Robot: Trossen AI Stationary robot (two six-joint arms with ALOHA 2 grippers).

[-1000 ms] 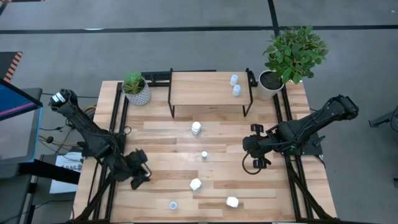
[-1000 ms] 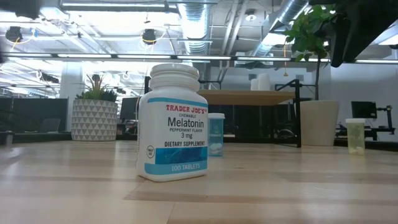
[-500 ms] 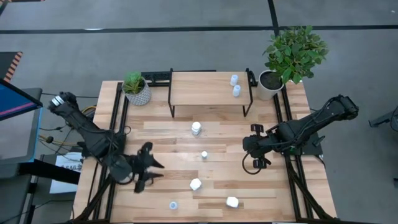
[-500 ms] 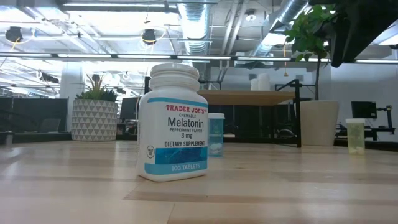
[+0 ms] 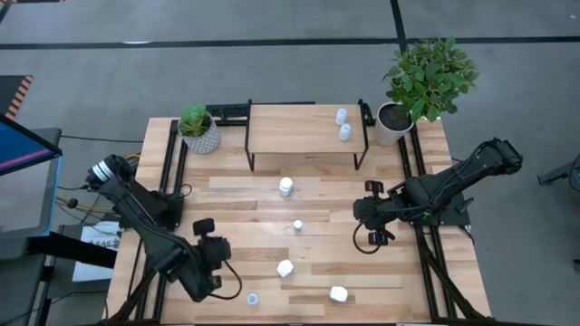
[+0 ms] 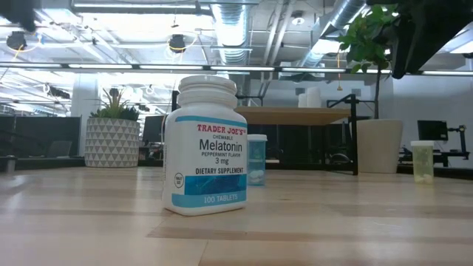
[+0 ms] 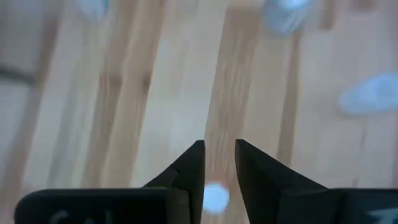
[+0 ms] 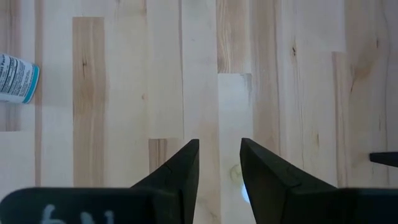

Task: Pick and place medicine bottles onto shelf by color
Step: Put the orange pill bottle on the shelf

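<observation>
The light-wood shelf [image 5: 299, 131] stands at the far side with two pale-blue medicine bottles [image 5: 343, 124] on its right part. On the table stand several more: a white one [image 5: 285, 186], a tiny one [image 5: 297, 225], two white ones [image 5: 285, 268] [image 5: 338, 293] and a small pale-blue one [image 5: 253, 297]. My left gripper [image 5: 225, 272] [image 7: 219, 144] hovers near the front left, open by a narrow gap. A blurred pale bottle [image 7: 216, 196] shows between its fingers; I cannot tell whether it touches them. My right gripper [image 5: 374, 234] [image 8: 219, 142] hangs open over a small yellowish bottle at the right.
A patterned pot with a small plant [image 5: 198, 131] stands left of the shelf, and a white pot with a leafy plant [image 5: 399, 118] to its right. In the low view a Melatonin bottle [image 6: 205, 144] stands close in front. A few bottles stand between the two arms.
My left arm has risen a little near the front left, and its gripper has rolled. Its fingers, spread wide half a second ago, stand closer together now. The bottles have stayed where they were.
</observation>
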